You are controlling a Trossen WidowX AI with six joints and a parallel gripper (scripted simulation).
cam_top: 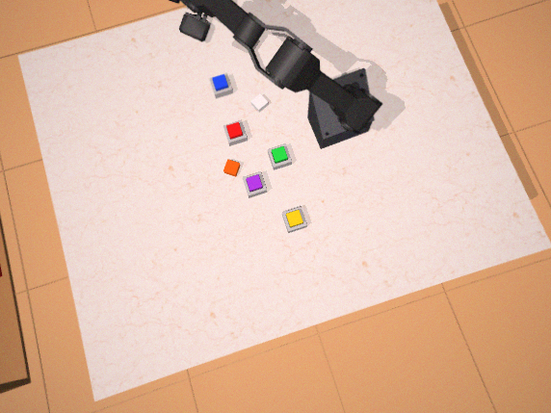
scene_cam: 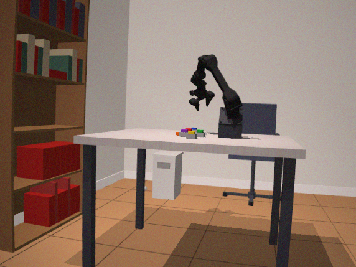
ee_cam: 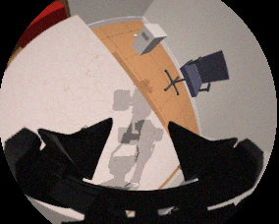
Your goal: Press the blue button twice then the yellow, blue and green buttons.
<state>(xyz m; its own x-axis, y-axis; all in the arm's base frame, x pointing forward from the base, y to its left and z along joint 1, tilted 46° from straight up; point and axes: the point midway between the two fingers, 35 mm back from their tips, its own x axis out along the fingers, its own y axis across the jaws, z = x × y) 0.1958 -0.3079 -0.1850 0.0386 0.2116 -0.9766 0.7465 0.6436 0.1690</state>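
The blue button (cam_top: 220, 82) (scene_cam: 193, 128) stands on its grey base at the upper middle of the top view. The green button (cam_top: 279, 154) (scene_cam: 200, 131) is near the arm's base, and the yellow button (cam_top: 294, 218) (scene_cam: 191, 132) is lowest of the group. All three caps stand raised. My gripper (scene_cam: 202, 108) (ee_cam: 140, 122) is open and empty, high above the table, fingers pointing down. In the top view its fingertips are not clearly visible; the arm reaches to the upper left, beyond the blue button. No button shows in the wrist view.
A red button (cam_top: 234, 130) lies between blue and green, and a purple button (cam_top: 254, 182) between green and yellow. A white block (cam_top: 259, 102) lies right of and below the blue button. An orange block (cam_top: 231, 167) lies left of the purple button. The arm's shadow (ee_cam: 120, 100) falls on the table.
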